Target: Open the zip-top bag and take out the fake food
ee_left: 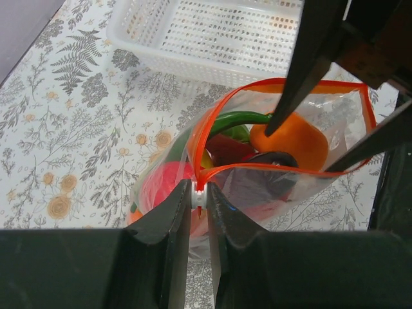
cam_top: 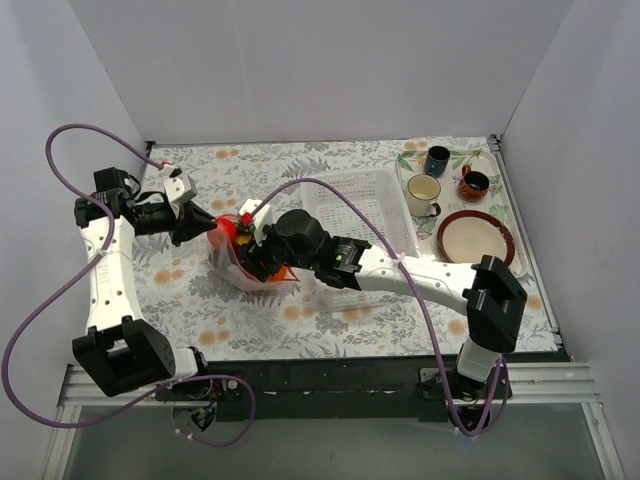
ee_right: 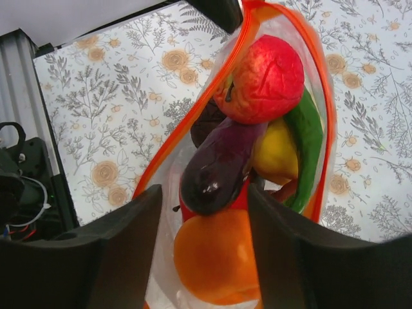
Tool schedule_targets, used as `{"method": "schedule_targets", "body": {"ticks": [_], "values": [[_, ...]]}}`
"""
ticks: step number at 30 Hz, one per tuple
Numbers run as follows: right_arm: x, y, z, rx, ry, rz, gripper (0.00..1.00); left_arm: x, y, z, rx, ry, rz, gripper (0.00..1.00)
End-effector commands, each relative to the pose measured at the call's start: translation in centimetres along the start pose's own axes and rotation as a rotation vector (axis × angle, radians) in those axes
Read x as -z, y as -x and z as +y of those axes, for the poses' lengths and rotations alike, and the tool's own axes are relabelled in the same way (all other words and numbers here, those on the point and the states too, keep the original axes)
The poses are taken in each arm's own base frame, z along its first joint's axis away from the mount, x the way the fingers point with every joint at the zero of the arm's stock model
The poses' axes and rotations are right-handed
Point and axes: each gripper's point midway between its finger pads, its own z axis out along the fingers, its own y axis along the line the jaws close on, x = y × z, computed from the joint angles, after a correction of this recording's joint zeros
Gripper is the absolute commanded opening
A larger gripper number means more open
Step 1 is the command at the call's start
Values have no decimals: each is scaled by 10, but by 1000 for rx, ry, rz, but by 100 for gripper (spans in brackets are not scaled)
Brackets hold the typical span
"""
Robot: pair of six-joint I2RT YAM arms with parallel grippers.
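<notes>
Left pincer (ee_left: pixel 199 197) pinched narrow on zip-top bag (ee_left: pixel 257 161) at white slider end of red-orange strip. Bag extends ahead of it, resting on worktop (ee_left: pixel 77 129), mouth gaping.

Right pincer (ee_right: pixel 205 193) spread wide at mouth, gripping nothing. Fake food (ee_right: pixel 267 77) directly ahead of it, between its fingers: red ball, eggplant, orange ball, yellow piece, green pepper.

Judged progress: opening done; removal not begun, every visible piece inside bag. White basket (ee_left: pixel 193 32) just beyond bag from left pincer.
</notes>
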Motion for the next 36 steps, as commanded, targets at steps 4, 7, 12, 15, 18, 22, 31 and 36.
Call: {"method": "schedule_targets", "body": {"ticks": [4, 7, 12, 15, 18, 22, 31, 36], "values": [[-26, 13, 0, -1, -10, 12, 99, -10, 23, -24, -1, -64, -56, 5], [-34, -2, 3, 11, -17, 68, 98, -15, 26, -28, 1, -79, -63, 5], [-40, -27, -4, 16, -56, 129, 99, -18, 28, -30, 2, -89, -64, 6], [-40, -31, -4, 16, -54, 126, 88, -19, 25, -29, 3, -89, -57, 6], [-36, -25, -3, 19, -50, 97, 62, -20, 20, -28, 4, -86, -47, 6], [-20, 2, -3, 29, -54, 2, 33, -22, 9, -24, 17, -76, -20, 6], [19, 54, -4, 34, -71, -139, 1, -28, -20, -9, 36, -30, 51, 5], [48, 80, -11, 80, -116, -194, 1, -30, -33, 2, 42, -9, 91, 5]]}}
